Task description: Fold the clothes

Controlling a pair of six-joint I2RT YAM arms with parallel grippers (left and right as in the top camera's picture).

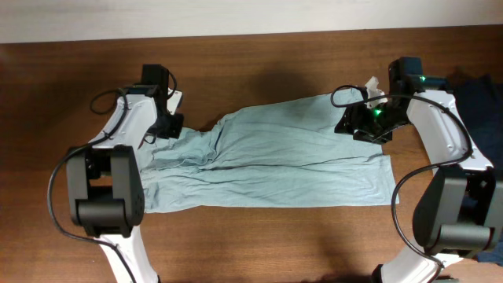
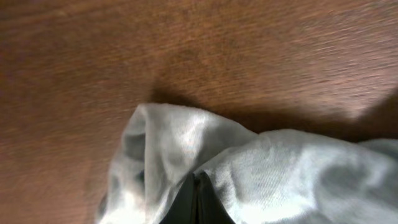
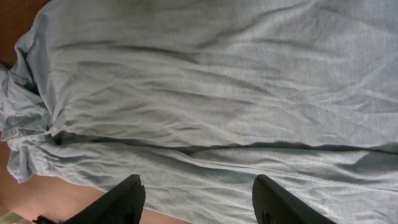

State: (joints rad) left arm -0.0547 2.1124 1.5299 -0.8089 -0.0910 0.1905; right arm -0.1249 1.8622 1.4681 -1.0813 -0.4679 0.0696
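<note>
The left hand (image 2: 196, 190) is pressed shut, its two dark fingers meeting on a bunched fold of the T-shirt (image 1: 275, 165). The left wrist view shows this pinch close up, with the pale cloth gathered into a puffy ridge over the bare brown tabletop (image 1: 259, 55). From overhead the pinch itself is hidden under the wrist. Only its place shows there: the shirt's far corner, toward the left edge of the tabletop.

The right hand (image 3: 199, 202) stands partly open and holds nothing. In the right wrist view its fingers (image 3: 121, 202) frame wrinkled cloth spread below them, though I cannot tell whether they touch it. The overhead view puts this hand at the shirt's far corner, toward the right edge of the tabletop.

The T-shirt lies across the middle of the tabletop, drawn out long from the left side to the right. Creases run along its length, and the end by the left hand is more rumpled.

Only the overhead view shows a dark garment (image 1: 478, 90) at the right edge of the tabletop. It sits beyond the right arm and apart from the T-shirt.

Counted: one T-shirt, one dark garment, two arms, two hands.
</note>
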